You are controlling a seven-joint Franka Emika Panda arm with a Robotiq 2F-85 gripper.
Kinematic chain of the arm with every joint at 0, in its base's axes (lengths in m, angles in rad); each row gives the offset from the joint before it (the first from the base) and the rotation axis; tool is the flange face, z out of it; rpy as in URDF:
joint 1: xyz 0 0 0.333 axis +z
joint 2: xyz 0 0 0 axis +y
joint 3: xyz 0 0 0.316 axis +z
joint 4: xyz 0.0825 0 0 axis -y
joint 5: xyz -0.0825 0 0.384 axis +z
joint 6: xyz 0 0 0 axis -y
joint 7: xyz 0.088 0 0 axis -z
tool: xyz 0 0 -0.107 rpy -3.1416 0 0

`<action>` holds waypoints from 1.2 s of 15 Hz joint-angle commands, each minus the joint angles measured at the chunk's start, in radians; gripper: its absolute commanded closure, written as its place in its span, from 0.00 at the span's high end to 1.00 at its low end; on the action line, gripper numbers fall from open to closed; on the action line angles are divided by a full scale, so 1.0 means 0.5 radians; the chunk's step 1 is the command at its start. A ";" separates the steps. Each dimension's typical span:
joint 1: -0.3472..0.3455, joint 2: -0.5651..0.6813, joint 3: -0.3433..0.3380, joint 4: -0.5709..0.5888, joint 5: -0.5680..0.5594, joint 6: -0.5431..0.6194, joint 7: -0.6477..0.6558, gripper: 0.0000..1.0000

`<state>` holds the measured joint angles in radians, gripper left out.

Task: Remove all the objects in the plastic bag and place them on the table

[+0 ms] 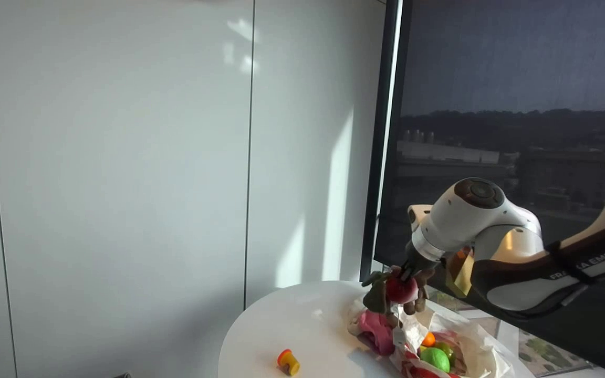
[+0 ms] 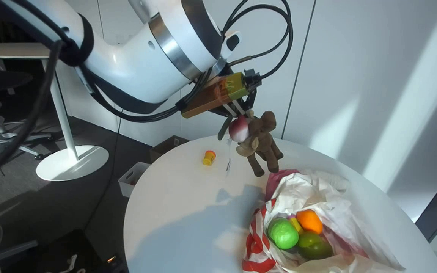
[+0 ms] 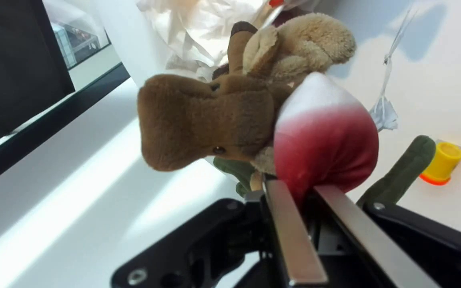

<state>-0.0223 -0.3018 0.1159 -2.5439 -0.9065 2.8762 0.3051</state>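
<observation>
Above the table (image 2: 188,182), the end effector (image 3: 300,188) grips one red toy (image 3: 326,138); one moose (image 3: 222,116) dangles.

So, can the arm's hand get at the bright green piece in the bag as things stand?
Probably not yet: the hand grips the red-and-white plush, with a brown plush animal hanging alongside. Once freed, likely yes: the bag gapes open and the bright green piece lies uncovered.

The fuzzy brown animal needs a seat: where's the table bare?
The round white table is bare between the cylindrical yellow plastic tub and the crinkled whitish red-striped plastic bag. It's crowded inside the bag, by the round bright green piece, and at the bag's edge, beside the soft pink piece.
</observation>
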 commanded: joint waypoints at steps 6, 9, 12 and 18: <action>0.154 0.862 0.029 0.315 0.219 0.329 -0.186 0.11; 0.105 1.086 0.145 0.354 0.519 0.356 -0.437 0.10; -0.057 1.186 0.404 0.361 0.845 0.343 -0.719 0.45; -0.341 0.960 0.695 0.320 1.176 0.250 -0.883 0.90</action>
<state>-0.1278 0.2660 0.4200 -2.3731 -0.3715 3.0280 -0.1020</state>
